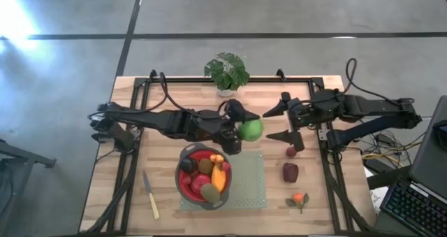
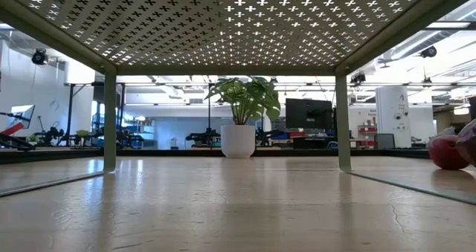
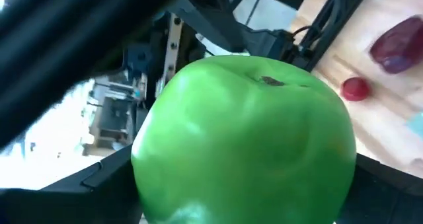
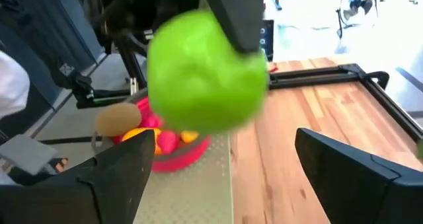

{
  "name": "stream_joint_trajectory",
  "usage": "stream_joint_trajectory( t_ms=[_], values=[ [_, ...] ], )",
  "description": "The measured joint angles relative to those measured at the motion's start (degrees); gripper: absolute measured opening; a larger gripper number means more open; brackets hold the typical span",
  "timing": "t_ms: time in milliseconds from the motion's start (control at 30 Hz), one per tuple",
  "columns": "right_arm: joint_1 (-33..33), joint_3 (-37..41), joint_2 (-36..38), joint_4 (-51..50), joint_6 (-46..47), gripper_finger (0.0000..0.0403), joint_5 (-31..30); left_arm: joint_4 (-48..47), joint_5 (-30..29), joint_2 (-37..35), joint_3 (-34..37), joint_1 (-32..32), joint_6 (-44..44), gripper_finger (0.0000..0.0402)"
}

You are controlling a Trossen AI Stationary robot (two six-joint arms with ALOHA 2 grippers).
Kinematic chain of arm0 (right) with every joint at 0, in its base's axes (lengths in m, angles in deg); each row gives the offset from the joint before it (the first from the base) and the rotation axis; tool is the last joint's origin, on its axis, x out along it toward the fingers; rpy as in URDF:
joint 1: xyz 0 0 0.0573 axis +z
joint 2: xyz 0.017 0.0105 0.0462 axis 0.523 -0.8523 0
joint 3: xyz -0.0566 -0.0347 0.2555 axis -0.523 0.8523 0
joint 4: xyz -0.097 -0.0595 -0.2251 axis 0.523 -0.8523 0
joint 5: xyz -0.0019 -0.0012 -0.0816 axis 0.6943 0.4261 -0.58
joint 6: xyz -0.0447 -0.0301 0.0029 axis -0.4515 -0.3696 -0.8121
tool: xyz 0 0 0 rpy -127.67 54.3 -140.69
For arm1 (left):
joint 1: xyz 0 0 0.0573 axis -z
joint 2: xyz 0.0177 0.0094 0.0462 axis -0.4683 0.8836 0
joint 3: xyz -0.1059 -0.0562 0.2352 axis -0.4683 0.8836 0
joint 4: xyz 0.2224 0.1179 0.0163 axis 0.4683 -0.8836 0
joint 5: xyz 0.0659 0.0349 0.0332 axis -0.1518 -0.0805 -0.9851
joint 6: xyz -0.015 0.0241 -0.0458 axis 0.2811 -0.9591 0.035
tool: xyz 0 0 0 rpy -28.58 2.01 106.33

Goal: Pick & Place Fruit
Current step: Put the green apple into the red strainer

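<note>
A green apple (image 1: 251, 129) hangs above the table, just beyond the red bowl (image 1: 187, 184), with my left gripper (image 1: 246, 129) shut on it. The bowl holds several fruit pieces and stands on a green mat (image 1: 248, 188). My right gripper (image 1: 279, 123) stands open just to the right of the apple. Its fingers point at the apple (image 4: 205, 69) from a short way off and touch nothing. A dark-red fruit (image 1: 290, 172), a small red one (image 1: 291, 151) and a small orange one (image 1: 299, 198) lie on the table right of the mat. My left gripper pinches the green apple by two opposite sides (image 3: 149, 164) between its two fingers (image 3: 99, 181). The fingers come in about level from the table's left. The apple is lifted clear, with its stem dimple (image 3: 268, 80) in sight of the wrist camera.
A potted plant (image 1: 227, 73) stands at the table's far edge. A pale-handled knife (image 1: 151, 195) lies left of the bowl. Black frame rails (image 1: 133, 125) run along the table's sides. The low view shows the plant (image 2: 242, 114) and a red fruit (image 2: 446, 152) at the right.
</note>
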Motion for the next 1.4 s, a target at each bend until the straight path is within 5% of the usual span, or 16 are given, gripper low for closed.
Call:
stream_joint_trajectory(
  t_ms=[200, 500, 867, 1100, 1400],
  values=[
    [0.0, 0.41, 4.61, -5.92, 1.6, 0.0341, -4.26, -8.52, -0.17, -4.9, 0.0, 0.75, 10.66, 0.0369],
    [0.0, 0.77, 7.41, -16.2, 7.24, 0.0315, -27.66, -21.8, 1.68, -13.82, 0.0, 2.43, 35.35, 0.037],
    [0.02, 0.79, 8.63, -16.35, 7.7, 0.0278, -28.52, -42.65, 11.48, -17.07, -0.02, 2.51, 60.41, 0.0371],
    [0.07, 0.79, 8.55, -16.24, 8.12, 0.0254, -28.52, -48.16, 18.14, -13.55, -0.02, 2.33, 61.26, 0.0371],
    [0.07, 0.79, 8.59, -16.16, 8.6, 0.0225, -28.49, -50.94, 19.45, -9.11, -1.02, 2.13, 50.46, 0.0371]
  ],
)
